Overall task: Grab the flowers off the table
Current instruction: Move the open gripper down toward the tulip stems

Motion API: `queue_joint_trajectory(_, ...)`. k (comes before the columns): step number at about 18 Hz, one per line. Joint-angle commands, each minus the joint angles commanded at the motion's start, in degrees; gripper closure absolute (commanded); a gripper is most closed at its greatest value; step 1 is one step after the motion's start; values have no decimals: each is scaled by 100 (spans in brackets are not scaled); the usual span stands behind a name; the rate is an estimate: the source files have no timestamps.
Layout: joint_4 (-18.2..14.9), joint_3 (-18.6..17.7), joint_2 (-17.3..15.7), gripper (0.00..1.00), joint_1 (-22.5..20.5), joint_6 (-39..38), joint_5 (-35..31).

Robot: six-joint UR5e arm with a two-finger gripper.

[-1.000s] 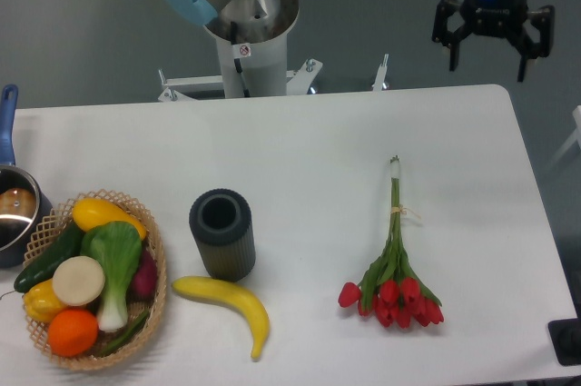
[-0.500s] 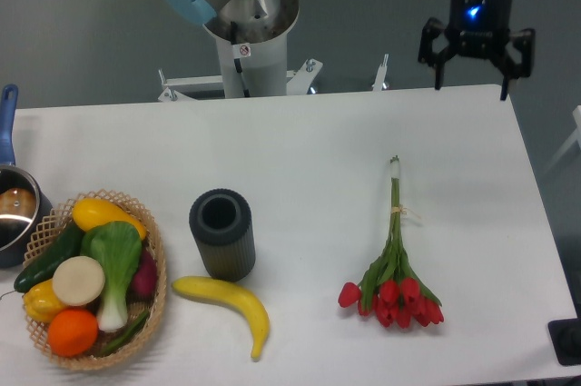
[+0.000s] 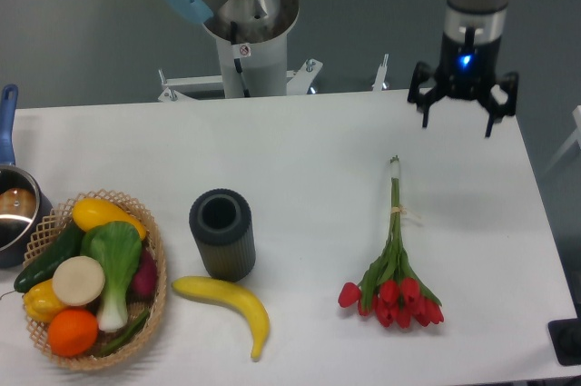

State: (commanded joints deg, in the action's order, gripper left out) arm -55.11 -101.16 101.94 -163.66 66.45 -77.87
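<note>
A: Where's the gripper (image 3: 458,119) sitting right now?

B: I'm holding it over the far right part of the table (image 3: 300,145), fingers spread apart, nothing in them. Blue light on the wrist, pointing down at a slight tilt.

A: And the flowers (image 3: 392,262)?

B: Lying flat on the right side of the table, nearer than the gripper. Red tulip heads pointing to the near edge, stem ends pointing far, towards the gripper. There's a pale tie partway down the stems. Gripper and bunch are apart, no contact.

A: So pick not started?

B: I'm judging it's still the approach. Nothing lifted.

A: What am I flagging as risk?

B: Mainly the stems. They're thin and lying flat on a smooth white top, so if I'm coming down too high the fingers are closing on air, too low and they're scraping the table. Also if the jaws are lined up along the stems rather than across, the bunch is just sliding out. Grabbing near the very tip of the stems is bad too, I'm guessing the heavy flower end droops or swings and slips free. Closing on the heads would be crushing petals.

A: Clutter?

B: Not really a worry. Ribbed dark cylinder cup (image 3: 221,232), banana (image 3: 227,300) and the wicker basket (image 3: 152,300) of vegetables are all well off to the left, pot with blue handle (image 3: 11,204) at the left edge. There's a small dark object (image 3: 567,341) at the near right corner, can't tell what it is.
</note>
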Motion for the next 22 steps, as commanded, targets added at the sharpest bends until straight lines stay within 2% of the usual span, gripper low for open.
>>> queue_joint_trajectory(5, 193, -17, 440, 0, 176, -132, -26)
queue_joint_trajectory(8, 501, -219, 589, 0, 264, -132, -26)
queue_joint_trajectory(11, 545, -307, 730, 0, 361, -149, -35)
queue_joint_trajectory(13, 545, -299, 792, 0, 378, -184, -35)
queue_joint_trajectory(19, 589, 8, 1301, 0, 458, -185, -35)
queue_joint_trajectory(22, 773, 53, 1459, 0, 554, -202, -35)
